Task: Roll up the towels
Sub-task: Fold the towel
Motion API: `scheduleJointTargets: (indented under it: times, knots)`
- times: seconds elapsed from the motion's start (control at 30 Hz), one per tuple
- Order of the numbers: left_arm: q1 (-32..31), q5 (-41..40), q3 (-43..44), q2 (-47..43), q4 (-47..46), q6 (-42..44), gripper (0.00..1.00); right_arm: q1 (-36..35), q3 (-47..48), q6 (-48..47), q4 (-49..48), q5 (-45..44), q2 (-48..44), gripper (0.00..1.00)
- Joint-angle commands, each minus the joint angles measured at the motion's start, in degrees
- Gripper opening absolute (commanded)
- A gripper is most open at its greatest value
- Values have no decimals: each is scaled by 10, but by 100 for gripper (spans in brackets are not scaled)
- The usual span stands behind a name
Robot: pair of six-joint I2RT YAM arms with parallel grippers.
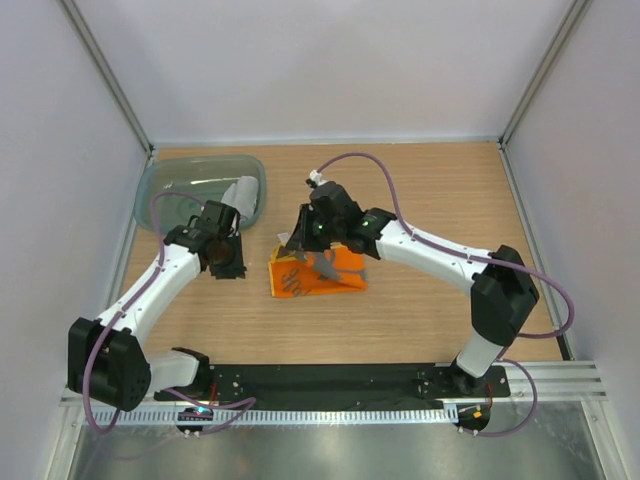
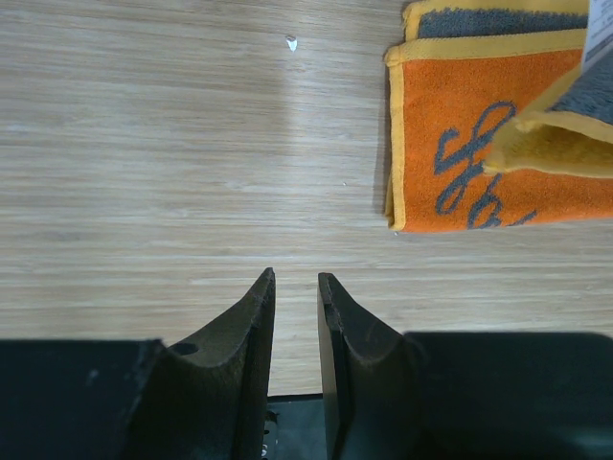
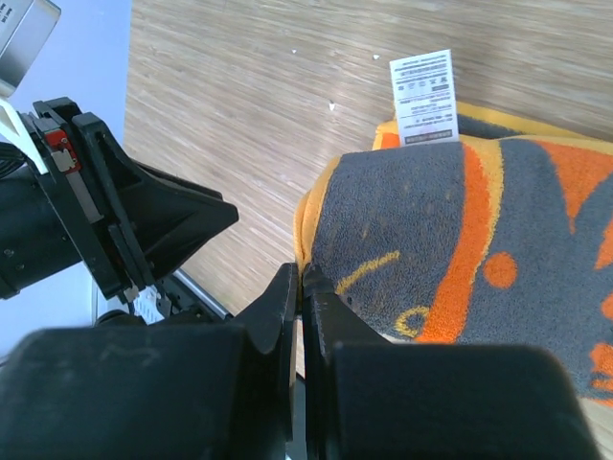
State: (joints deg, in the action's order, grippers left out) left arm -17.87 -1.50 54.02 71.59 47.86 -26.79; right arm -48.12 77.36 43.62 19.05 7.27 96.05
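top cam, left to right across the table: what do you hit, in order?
teal tub → grey towel, in the tub's right end → orange towel. Left out: left tool, which overlaps the tub's span, and right tool, which is over the orange towel and pinching its edge.

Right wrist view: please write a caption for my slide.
Right fingers pinch the edge of the orange towel, grey face up, white label visible, above a wooden table.
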Motion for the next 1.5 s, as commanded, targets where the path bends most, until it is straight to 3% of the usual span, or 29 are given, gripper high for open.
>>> scheduleJointTargets:
  times: [0.0, 0.13, 0.23, 0.27, 0.33, 0.37, 0.4, 0.57, 0.7, 0.97, 1.13, 1.47]
  knots:
    - [1, -6, -3, -15, -7, -4, 25, -15, 19, 16, -53, -29, 15, 1]
    - [1, -7, -2, -14, -7, -3, 25, -43, 6, 24, -70, -34, 41, 1]
    - [1, -9, -2, -15, -6, -3, 25, -72, -12, 31, -88, -43, 70, 7]
    - [1, -9, -2, -14, -6, -3, 25, -86, -21, 32, -91, -44, 77, 15]
    - [2, -10, -2, -14, -7, -4, 25, -97, -29, 42, -99, -43, 102, 22]
    - [2, -10, -2, -13, -7, -3, 25, -101, -37, 45, -114, -42, 111, 38]
    - [2, -11, -2, -12, -6, -4, 25, -107, -40, 48, -121, -40, 117, 45]
    - [1, -15, -2, -8, -5, -5, 25, -108, -30, 49, -132, -35, 128, 63]
    - [1, -19, -3, -5, -4, -5, 25, -107, -7, 19, -90, -61, 89, 70]
    - [2, -14, 5, 30, -7, -20, 25, -73, -67, 1, -50, -90, -38, 75]
    - [1, 67, 12, 67, -35, -70, 24, -17, -164, 14, -86, -48, -75, 69]
    - [-2, 84, 22, 131, -62, -113, 23, 26, -252, 9, -186, 7, -19, 56]
